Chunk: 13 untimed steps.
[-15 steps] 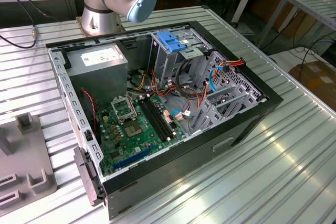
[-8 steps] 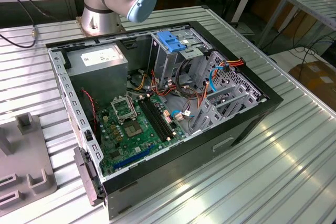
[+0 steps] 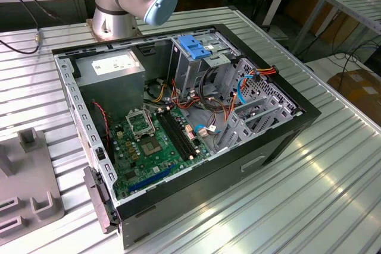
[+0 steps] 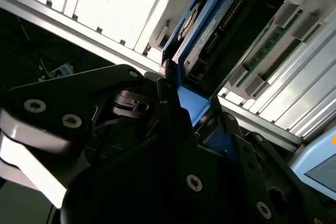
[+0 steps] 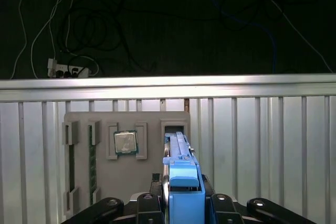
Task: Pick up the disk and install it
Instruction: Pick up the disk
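the gripper point(image 4: 191, 111) pinches the disk point(image 5: 181, 156) at its blue rails, on edge in the grey holder point(image 5: 152, 169), probably for a firm, straight hold.

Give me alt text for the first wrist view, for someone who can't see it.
The pincer grips the disk edge-on by its blue rails, with a grey tray holding a chip behind it. The tray lies on a ribbed metal table, and cables trail across the dark floor beyond.
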### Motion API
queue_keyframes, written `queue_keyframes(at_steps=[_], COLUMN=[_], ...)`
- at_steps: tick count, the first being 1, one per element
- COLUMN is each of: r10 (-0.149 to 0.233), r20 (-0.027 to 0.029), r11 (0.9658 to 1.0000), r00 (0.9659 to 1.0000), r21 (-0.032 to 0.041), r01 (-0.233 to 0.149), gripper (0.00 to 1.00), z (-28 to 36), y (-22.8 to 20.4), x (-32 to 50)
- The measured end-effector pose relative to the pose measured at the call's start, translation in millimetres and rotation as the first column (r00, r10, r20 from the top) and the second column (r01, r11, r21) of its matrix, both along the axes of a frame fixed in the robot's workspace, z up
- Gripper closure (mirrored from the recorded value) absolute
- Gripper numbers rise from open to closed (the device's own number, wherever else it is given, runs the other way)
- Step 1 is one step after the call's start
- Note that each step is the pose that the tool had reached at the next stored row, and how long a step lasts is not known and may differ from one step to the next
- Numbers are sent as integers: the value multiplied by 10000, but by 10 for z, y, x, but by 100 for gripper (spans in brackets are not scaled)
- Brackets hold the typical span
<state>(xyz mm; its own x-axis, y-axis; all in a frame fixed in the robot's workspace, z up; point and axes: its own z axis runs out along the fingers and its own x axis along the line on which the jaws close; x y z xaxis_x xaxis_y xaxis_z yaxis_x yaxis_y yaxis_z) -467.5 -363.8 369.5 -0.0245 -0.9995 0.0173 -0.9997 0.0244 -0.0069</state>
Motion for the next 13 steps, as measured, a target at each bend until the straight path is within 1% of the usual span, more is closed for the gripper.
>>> queue_keyframes(at_steps=[10, 13], r10=[-1, -1], r20=[-1, 0], r11=[10000, 10000], r00=[10000, 10000], r21=[0, 1], r01=[1, 1], gripper=[63, 63], z=[97, 139], y=[0, 0], x=[0, 0])
